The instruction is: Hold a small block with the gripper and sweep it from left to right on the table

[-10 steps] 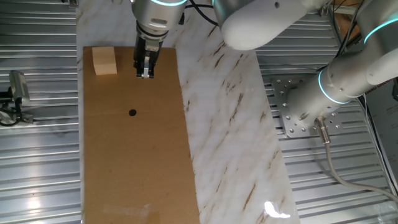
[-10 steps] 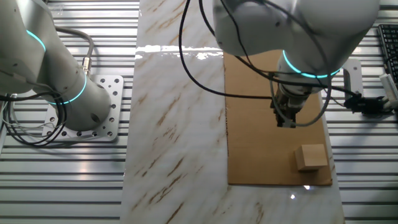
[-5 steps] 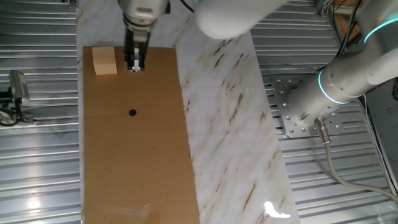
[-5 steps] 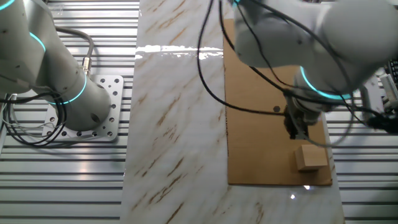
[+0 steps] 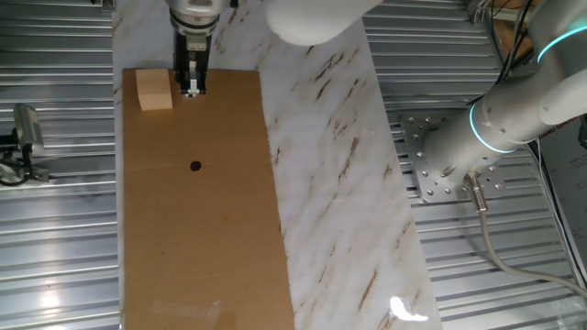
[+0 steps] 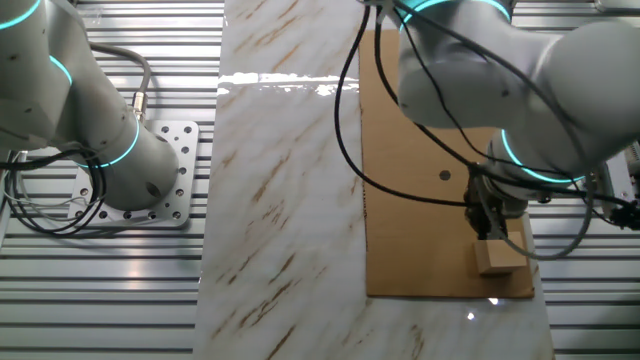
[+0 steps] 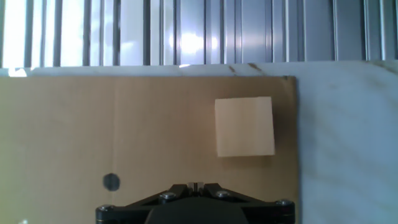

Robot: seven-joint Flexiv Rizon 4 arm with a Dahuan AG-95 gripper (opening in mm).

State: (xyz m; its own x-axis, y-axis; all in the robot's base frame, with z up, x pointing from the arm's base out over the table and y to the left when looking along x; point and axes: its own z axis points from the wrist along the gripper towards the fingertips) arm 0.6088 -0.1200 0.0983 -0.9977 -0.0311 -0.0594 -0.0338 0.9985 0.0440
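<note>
The fingers [image 5: 191, 90], nearly closed and holding nothing, are hovering just beside the small block [image 5: 153, 89] on the desk [image 5: 211, 238].

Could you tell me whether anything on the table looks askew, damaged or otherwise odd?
Nothing stands out. The block sits flat and square near the corner of the brown board, untouched, with the end effector just beside it. The marble strip looks intact.

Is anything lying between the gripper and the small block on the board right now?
Nothing: in one fixed view only a narrow strip of bare brown board separates the gripper from the small block.
</note>
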